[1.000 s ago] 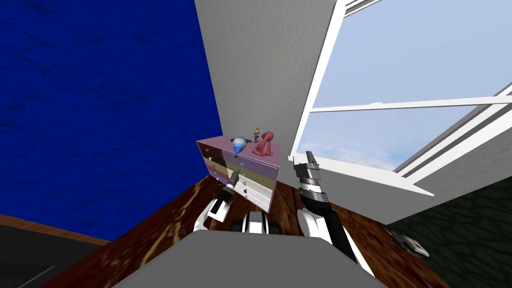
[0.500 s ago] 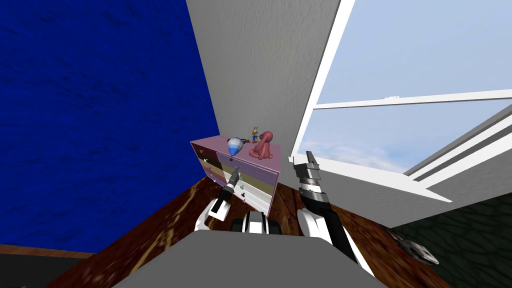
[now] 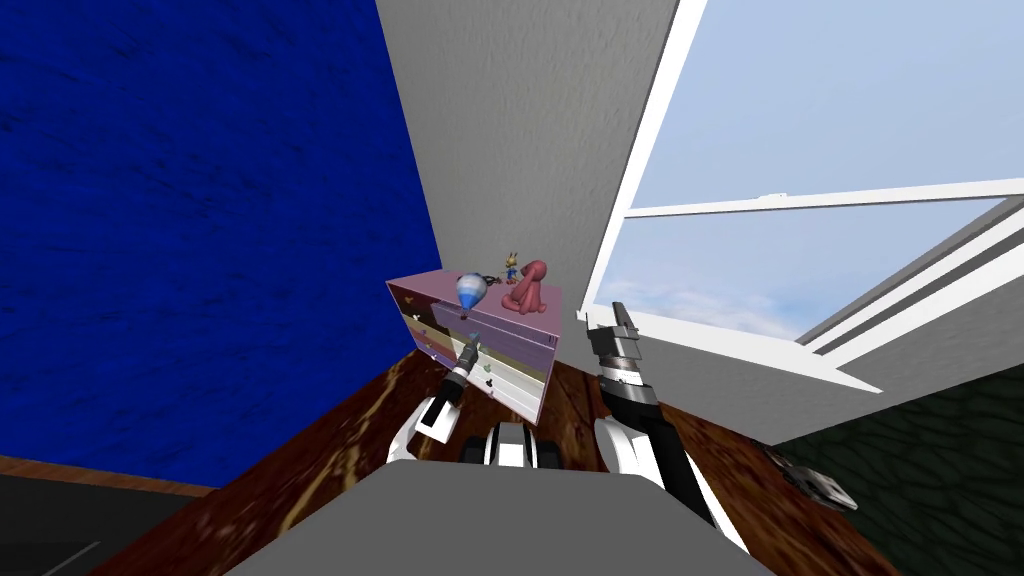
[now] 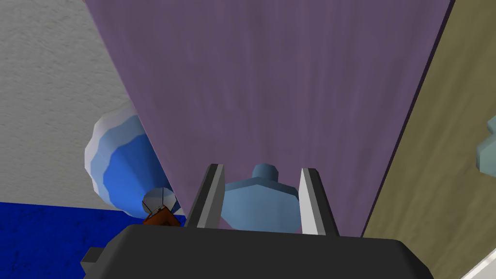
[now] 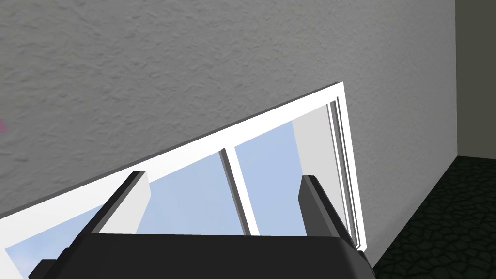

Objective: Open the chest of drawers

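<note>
The chest of drawers [image 3: 500,375] stands low against the grey wall, with drawer fronts in purple, tan and white. My left gripper [image 3: 472,346] is at its upper purple drawer [image 3: 510,335], whose front stands slightly out from the rows below. In the left wrist view the left gripper [image 4: 261,193] is shut on the drawer's blue knob [image 4: 261,206], one finger pressing each side, with the purple drawer front [image 4: 290,97] right behind it. My right gripper [image 3: 622,318] is raised to the right of the chest; its wrist view shows the right gripper [image 5: 220,193] open around nothing.
On the chest's top sit a blue-and-white ornament [image 3: 471,290], a pink toy animal [image 3: 527,288] and a small figure [image 3: 511,268]. A blue wall [image 3: 200,250] is to the left, a large window [image 3: 800,200] to the right. The floor [image 3: 330,440] is dark wood.
The purple drawer front has come slightly out of the chest with my left gripper still on its knob. My head view shifted a little. The right arm has stayed put.
</note>
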